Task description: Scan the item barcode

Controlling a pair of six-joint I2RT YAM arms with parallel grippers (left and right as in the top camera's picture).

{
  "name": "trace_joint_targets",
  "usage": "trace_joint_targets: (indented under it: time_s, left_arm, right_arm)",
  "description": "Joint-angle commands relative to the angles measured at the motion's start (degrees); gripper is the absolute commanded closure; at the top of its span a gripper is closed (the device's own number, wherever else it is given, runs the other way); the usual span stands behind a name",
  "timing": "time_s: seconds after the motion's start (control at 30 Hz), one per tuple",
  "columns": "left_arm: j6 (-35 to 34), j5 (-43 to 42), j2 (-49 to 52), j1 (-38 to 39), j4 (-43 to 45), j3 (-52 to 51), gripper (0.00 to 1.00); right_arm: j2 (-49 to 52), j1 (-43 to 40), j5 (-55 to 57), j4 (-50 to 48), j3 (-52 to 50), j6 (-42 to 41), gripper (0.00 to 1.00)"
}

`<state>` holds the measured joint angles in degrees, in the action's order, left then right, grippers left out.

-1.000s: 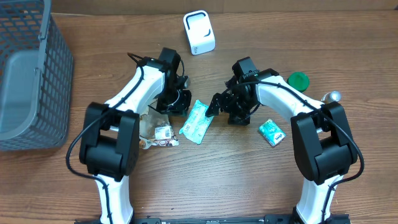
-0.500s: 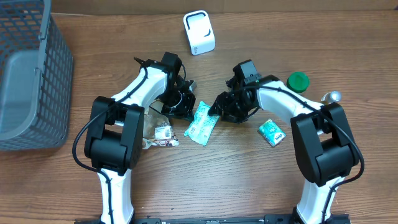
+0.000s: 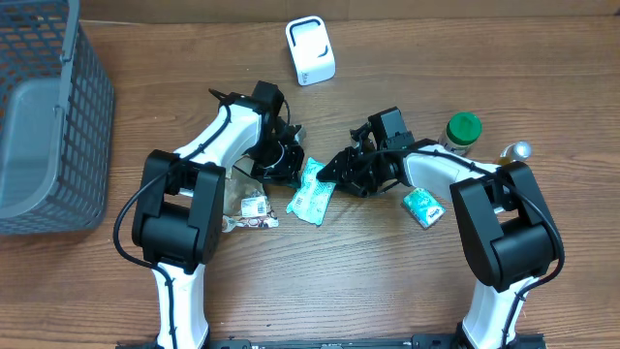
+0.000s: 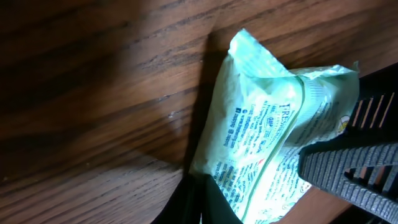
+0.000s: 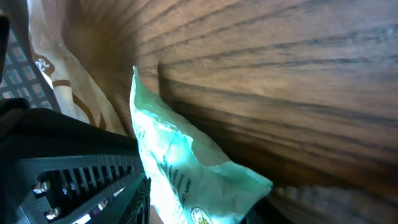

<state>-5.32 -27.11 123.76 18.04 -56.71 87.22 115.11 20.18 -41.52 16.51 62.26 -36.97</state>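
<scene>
Wood grain ran across the table (image 3: 349, 291), and at its far left we saw a grey mesh basket (image 3: 44, 107). Right of it the left arm reached inward, with a clump of clear and beige wrappers (image 3: 244, 206) lying beside it. The left gripper (image 3: 289, 160) was down at the table. In its wrist view the dark fingers had come together at the bottom of the frame, pinched on the edge of the mint-green packet (image 3: 310, 192).

That packet lay between the two grippers near the middle of the table. It was slanted and crumpled, with blue print showing on its face. Behind it, near the far edge, a white scanner (image 3: 310, 50) stood well apart from both arms.

The right gripper (image 3: 336, 173) met the packet from the other side. In its wrist view a ridged black finger lay against the packet's left side, and a dark shape sat at the lower right. We could not tell whether its jaws were pressing on the packet.

Further right a small green packet (image 3: 423, 206) lay beside the right arm. Beyond it stood a green-lidded jar (image 3: 463, 129) and a small bottle (image 3: 514, 152).
</scene>
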Motion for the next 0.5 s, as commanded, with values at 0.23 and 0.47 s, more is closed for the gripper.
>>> trace_joint_targets:
  time_s: [0.23, 0.47]
  left_arm:
    - [1.46, 2.05, 0.76, 1.9, 0.46, -0.61, 0.94]
    - [1.46, 2.05, 0.76, 1.92, 0.46, -0.61, 0.94]
  right_arm:
    - [0.85, 1.33, -0.15, -1.25, -1.62, -0.76, 0.67]
    - [0.85, 1.75, -0.15, -1.92, -1.62, -0.09, 0.67]
